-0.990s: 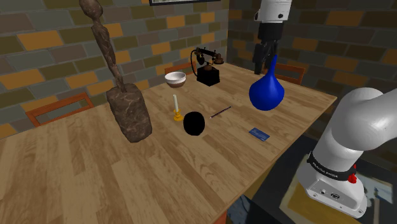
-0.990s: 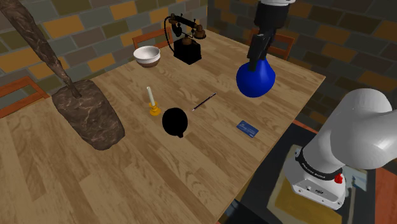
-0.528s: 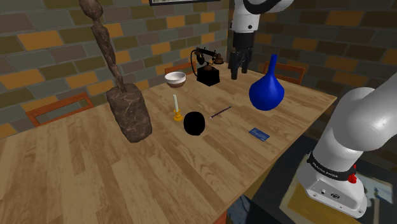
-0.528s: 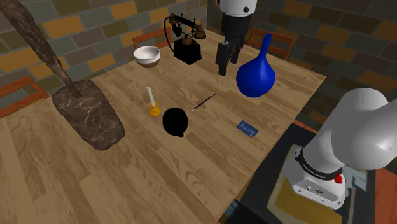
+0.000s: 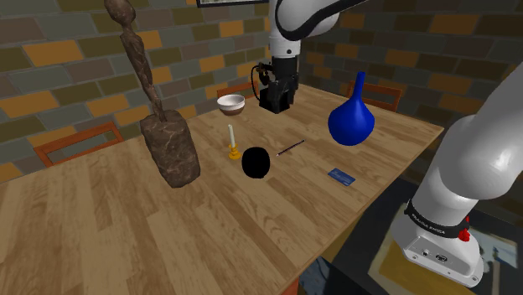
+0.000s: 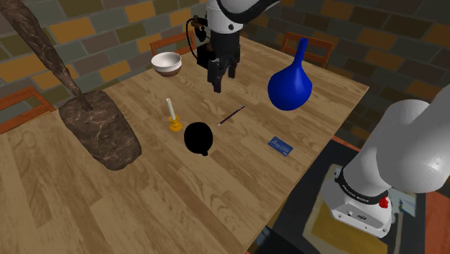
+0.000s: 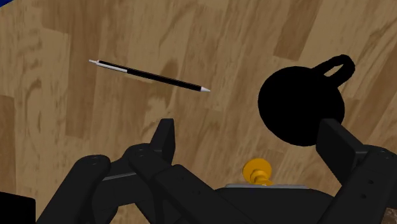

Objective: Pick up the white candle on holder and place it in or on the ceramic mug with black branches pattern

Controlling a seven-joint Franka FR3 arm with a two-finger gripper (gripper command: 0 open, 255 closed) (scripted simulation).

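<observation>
Risk: claw (image 6: 220, 79), spread and empty, hangs above the worktop (image 6: 216, 191); thin candle (image 6: 172, 115) stands upright just beside black mug (image 6: 198, 138), so a descending finger could knock either over.

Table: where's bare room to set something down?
Biggest bare stretch: tabletop at the shoulder view's lower left, bordered by brown sculpture and black mug. Smaller gap between blue card and blue vase. Crowded around candle, mug, pen, bowl.

- Blue bulbous vase (image 5: 351, 121), near the table's (image 5: 126, 235) far corner on the shoulder view's right.
- Black antique telephone (image 5: 266, 106) and white bowl (image 5: 231, 103), side by side along the far edge.
- Black pen (image 5: 291, 148), mid-table.
- Small blue card (image 5: 340, 176), near the stand-side edge.
- Tall brown rough sculpture (image 5: 170, 148), upright, well apart from the vase.
</observation>
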